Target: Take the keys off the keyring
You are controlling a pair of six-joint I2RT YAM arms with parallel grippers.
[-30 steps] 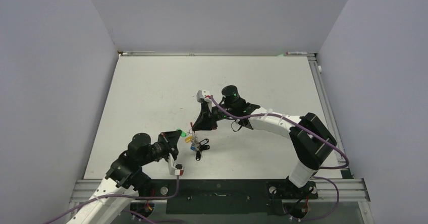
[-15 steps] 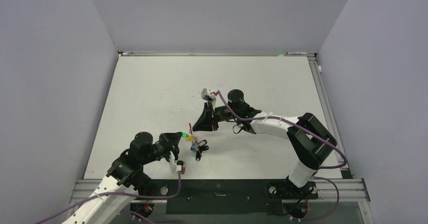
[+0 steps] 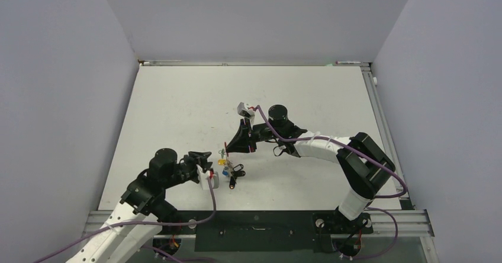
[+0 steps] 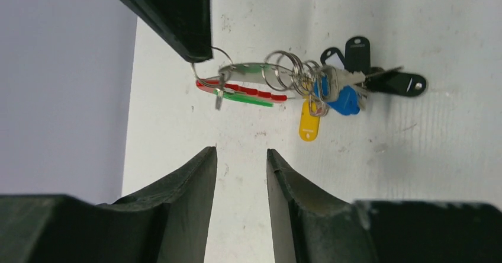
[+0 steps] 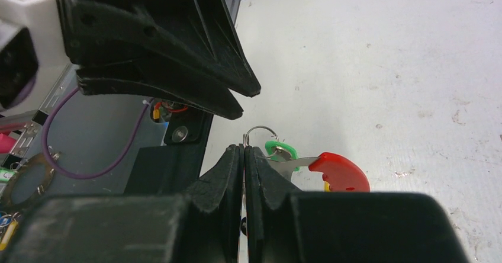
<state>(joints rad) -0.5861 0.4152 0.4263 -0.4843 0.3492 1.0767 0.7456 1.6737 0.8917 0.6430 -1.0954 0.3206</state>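
The keyring (image 4: 244, 86), a grey crescent with a red arc, hangs just above the table in front of me. My right gripper (image 5: 244, 150) is shut on a thin wire loop at its end, and its fingertip (image 4: 198, 50) shows in the left wrist view. In the right wrist view the red arc (image 5: 335, 172) and a green tag (image 5: 278, 150) stick out beside the fingers. The keys (image 4: 340, 85), with blue, black and yellow tags, trail from the ring onto the table (image 3: 229, 169). My left gripper (image 4: 241, 156) is open and empty, a short way from the ring (image 3: 203, 158).
The white table (image 3: 177, 109) has grey walls on three sides. A dark panel (image 3: 266, 218) runs along the near edge between the arm bases. The purple cable (image 3: 213, 201) loops under the left wrist.
My left gripper has opened partway and its wrist has rolled. The right gripper still holds the ring and has hardly moved.
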